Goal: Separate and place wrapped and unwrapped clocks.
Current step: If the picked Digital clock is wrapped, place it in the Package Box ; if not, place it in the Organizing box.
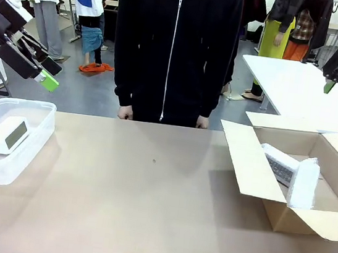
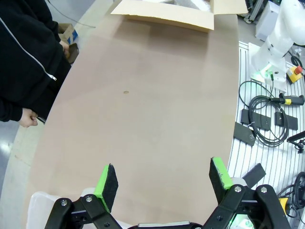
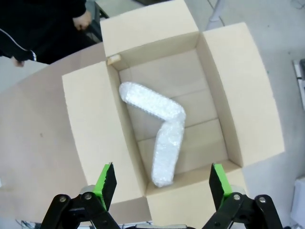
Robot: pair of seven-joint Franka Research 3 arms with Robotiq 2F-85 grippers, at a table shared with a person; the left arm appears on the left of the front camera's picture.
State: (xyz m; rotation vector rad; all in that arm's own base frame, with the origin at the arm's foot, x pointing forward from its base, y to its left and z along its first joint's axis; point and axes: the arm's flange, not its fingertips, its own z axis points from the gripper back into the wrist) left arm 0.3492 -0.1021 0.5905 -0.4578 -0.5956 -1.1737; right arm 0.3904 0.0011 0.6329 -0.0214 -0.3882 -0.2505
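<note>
Brown bench [image 1: 147,198] lies bare between both wide, empty grippers. Below the right gripper [image 3: 162,183], two wrapped bundles [image 3: 159,129] touch in the box [image 3: 238,95]. Bare clock [image 1: 7,134] sits in the tub [image 1: 27,164] under the left gripper [image 1: 46,73]. Grey floor [image 1: 86,91] lies beyond.

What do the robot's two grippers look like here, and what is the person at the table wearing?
Both the left gripper and the right gripper are black two-finger units with bolted linkages and bright green pads. The arms behind them are white. The person wears a black zip-up top with long sleeves.
</note>
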